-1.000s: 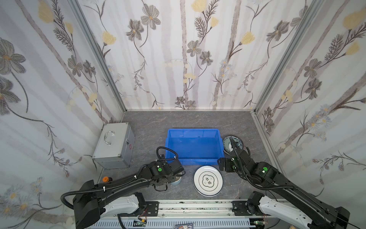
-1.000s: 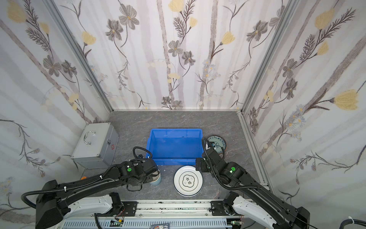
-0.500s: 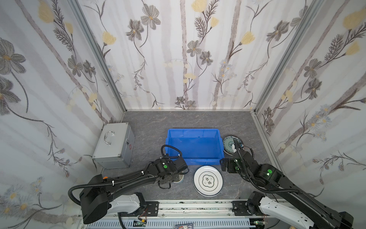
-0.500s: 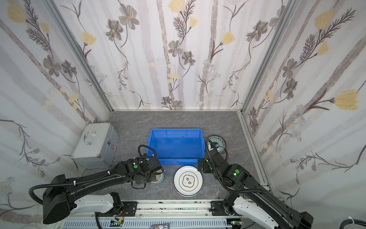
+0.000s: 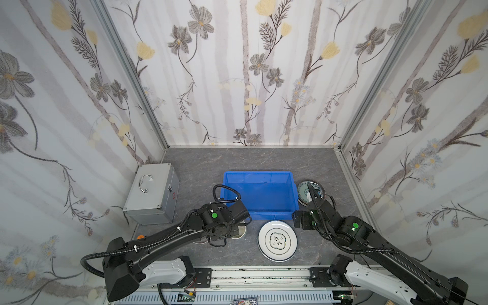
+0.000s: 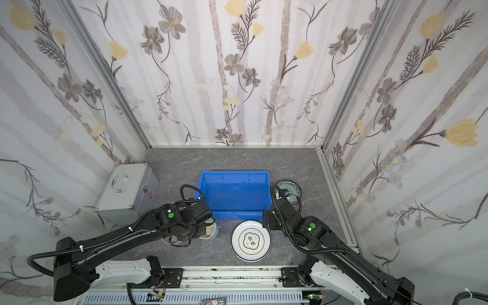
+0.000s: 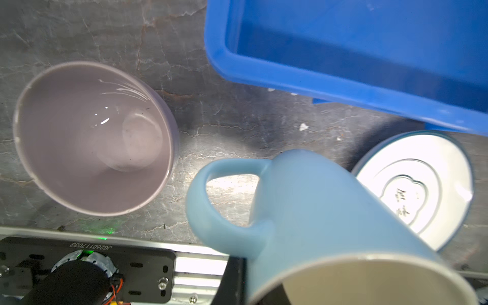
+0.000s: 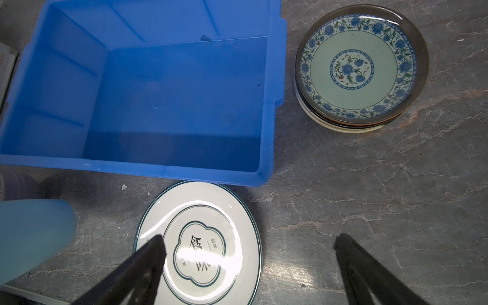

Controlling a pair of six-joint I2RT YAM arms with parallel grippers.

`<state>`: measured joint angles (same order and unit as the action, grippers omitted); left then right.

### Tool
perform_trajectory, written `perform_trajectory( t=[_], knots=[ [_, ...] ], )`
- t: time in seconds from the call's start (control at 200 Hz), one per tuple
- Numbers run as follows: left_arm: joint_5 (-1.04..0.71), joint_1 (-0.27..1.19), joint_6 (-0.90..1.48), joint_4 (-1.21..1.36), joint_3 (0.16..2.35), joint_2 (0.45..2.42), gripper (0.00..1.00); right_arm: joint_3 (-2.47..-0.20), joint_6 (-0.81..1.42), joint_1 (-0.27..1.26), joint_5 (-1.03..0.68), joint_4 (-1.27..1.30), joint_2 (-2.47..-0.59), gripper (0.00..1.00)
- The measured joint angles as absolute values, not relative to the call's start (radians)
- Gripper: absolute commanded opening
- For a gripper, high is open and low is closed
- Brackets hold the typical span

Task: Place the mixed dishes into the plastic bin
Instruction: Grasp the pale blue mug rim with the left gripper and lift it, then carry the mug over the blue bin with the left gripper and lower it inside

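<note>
So the smooth blue plastic bin [image 5: 258, 195] sits empty on the marbled desk [image 5: 237, 158], nothing loaded yet. The glossy round white plate [image 5: 277, 240] lies just in front of it, and the right end effector [image 8: 249, 248] is spread wide above it, holding nothing. Beside the lilac bowl [image 7: 92, 137], the left end effector [image 7: 257, 286] is pinched on the rim of the matte pale blue mug [image 7: 330, 211]. I'd guess the next move is lifting it clear of the bin wall.

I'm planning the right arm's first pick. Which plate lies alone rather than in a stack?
The white plate with the dark characters, flat in front of the blue bin; the teal-patterned plate tops a stack beside it.
</note>
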<state>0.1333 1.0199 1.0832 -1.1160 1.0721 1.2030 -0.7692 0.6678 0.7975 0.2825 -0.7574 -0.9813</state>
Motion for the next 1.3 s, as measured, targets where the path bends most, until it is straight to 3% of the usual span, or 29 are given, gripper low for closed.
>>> perform_trajectory(
  t=[0.44,0.799,1.054,1.299],
  knots=[
    [0.082,0.733,0.746,-1.335,1.714,1.666,0.0,-0.831,0.627,0.794,0.324,-0.748,-0.984,1.0],
    [0.072,0.521,0.548,-1.273,1.842,1.938,0.0,-0.89,0.628,0.783,0.347,-0.71,-1.076,1.0],
    [0.019,0.464,0.498,-1.205,1.953,2.109,0.0,-0.979,0.609,0.759,0.346,-0.703,-1.217,1.0],
    [-0.017,0.431,0.474,-1.18,1.963,2.157,0.0,-1.03,0.582,0.727,0.334,-0.699,-1.295,1.0]
  ],
)
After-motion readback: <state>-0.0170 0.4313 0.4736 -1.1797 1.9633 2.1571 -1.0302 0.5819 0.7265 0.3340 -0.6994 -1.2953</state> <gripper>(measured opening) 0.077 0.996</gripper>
